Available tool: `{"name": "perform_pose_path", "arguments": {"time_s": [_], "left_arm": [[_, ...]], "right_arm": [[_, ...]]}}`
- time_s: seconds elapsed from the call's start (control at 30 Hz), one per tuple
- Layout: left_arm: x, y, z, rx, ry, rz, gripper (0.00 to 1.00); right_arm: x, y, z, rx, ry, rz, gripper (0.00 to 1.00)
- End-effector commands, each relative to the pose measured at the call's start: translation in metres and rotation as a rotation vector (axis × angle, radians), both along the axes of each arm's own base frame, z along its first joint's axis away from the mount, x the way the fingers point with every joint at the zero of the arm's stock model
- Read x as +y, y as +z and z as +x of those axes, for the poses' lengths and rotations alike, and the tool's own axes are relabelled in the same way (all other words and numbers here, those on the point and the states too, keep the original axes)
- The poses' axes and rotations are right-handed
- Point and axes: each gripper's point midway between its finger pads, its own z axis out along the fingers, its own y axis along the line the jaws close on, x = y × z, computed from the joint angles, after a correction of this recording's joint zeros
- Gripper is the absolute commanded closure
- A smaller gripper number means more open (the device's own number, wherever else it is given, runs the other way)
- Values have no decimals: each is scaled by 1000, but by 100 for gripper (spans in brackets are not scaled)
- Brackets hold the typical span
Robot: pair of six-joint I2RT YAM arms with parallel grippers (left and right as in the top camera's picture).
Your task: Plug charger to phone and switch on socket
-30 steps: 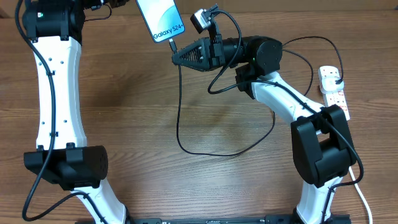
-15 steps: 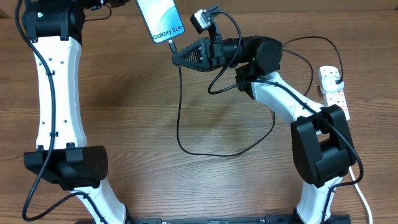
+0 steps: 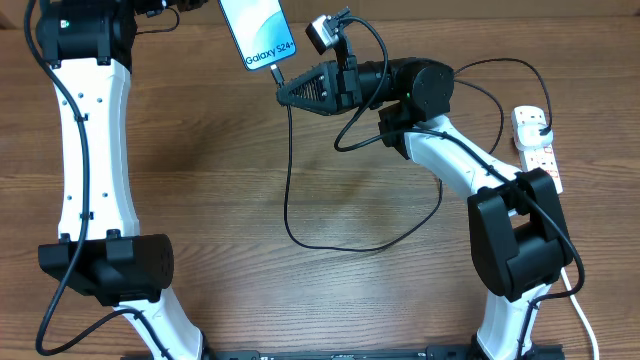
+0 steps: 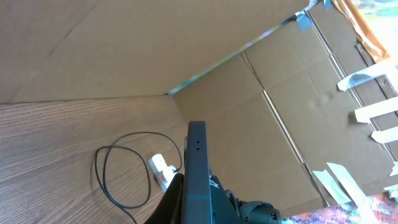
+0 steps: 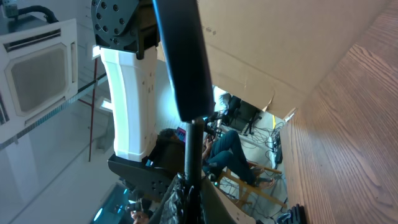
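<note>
black charger (image 3: 287,170) pinched in right hand (image 3: 287,93); its tip touching phone (image 3: 258,30) lower edge

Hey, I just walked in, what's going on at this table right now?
The left gripper holds the phone raised at the far side of the table. The right gripper pinches the charger near its tip, right at the phone's lower end. It looks seated, though I cannot be sure. The cable loops across the table to the socket on the right, where its plug sits. Neither gripper is near the socket's switches.
</note>
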Motion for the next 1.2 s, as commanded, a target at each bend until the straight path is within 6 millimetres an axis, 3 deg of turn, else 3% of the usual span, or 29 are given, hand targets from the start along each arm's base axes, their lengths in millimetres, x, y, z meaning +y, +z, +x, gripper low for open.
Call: {"name": "perform_pose_path", "arguments": {"time_s": [0.0, 0.53, 1.17], "left_arm": [[-5, 13, -11, -55, -31, 7, 96], [-3, 13, -12, -54, -36, 4, 96], [-34, 13, -22, -45, -104, -3, 96]], "right_arm": [[-1, 10, 2, -13, -18, 27, 96], [-9, 9, 8, -16, -33, 19, 96], [-7, 9, 7, -19, -31, 20, 96]]}}
